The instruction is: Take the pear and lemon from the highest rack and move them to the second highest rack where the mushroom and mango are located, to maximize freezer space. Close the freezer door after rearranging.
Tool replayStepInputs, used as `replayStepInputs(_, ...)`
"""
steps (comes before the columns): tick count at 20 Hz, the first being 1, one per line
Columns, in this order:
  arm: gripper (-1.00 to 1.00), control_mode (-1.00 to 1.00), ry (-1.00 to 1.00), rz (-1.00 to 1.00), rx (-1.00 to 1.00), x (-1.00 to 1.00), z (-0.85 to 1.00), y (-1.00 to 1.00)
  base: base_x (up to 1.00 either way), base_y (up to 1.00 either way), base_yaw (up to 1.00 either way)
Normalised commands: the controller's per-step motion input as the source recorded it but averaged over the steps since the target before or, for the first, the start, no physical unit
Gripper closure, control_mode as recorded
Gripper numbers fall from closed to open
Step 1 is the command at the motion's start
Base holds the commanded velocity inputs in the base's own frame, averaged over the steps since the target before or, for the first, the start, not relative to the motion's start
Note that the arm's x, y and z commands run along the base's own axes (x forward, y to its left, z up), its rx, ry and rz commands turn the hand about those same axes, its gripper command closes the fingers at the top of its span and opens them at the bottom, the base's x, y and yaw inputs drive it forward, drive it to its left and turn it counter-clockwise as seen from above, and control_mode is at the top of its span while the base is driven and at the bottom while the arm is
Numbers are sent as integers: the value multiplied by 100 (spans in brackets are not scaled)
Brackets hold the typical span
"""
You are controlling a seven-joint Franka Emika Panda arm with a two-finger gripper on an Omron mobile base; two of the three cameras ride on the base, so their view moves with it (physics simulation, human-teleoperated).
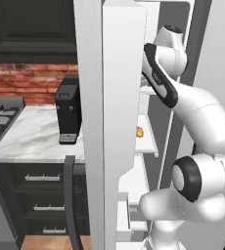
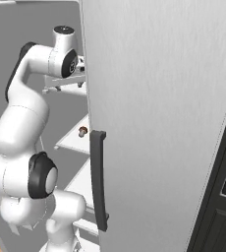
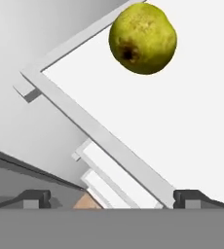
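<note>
White arm rises from base at lower right of left base view, lower left of right base view. Lower links bulge near base, dark joint rings at elbow. Upper link climbs steeply, then bends forward at top, hand end hidden behind pale panel in both base views. In hand view, gripper [image 3: 112, 198] shows 2 dark finger tips [image 3: 35, 198] at bottom edge, set wide apart, nothing between them. Camera rolled, scene lines running diagonally.

Yellow-green pear [image 3: 142, 38] lies on white freezer shelf [image 3: 192, 126].
</note>
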Motion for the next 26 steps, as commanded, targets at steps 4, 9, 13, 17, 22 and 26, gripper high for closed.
replayStepInputs(4, -100, -100, 0, 39, -16, 27, 1, 0, 0, 0, 0)
replayStepInputs(9, -100, -100, 0, 17, -13, 33, 0, 2, 0, 0, 0)
replayStepInputs(13, -100, -100, -1, -3, -3, 43, 0, 29, 0, 0, 0)
replayStepInputs(17, -100, -100, 0, -11, 0, 53, 0, 38, 0, 0, 0)
replayStepInputs(22, -100, -100, -2, -8, 0, 61, 0, 22, 0, 0, 0)
replayStepInputs(26, -100, -100, 0, -6, 0, 51, 0, 0, 0, 0, 0)
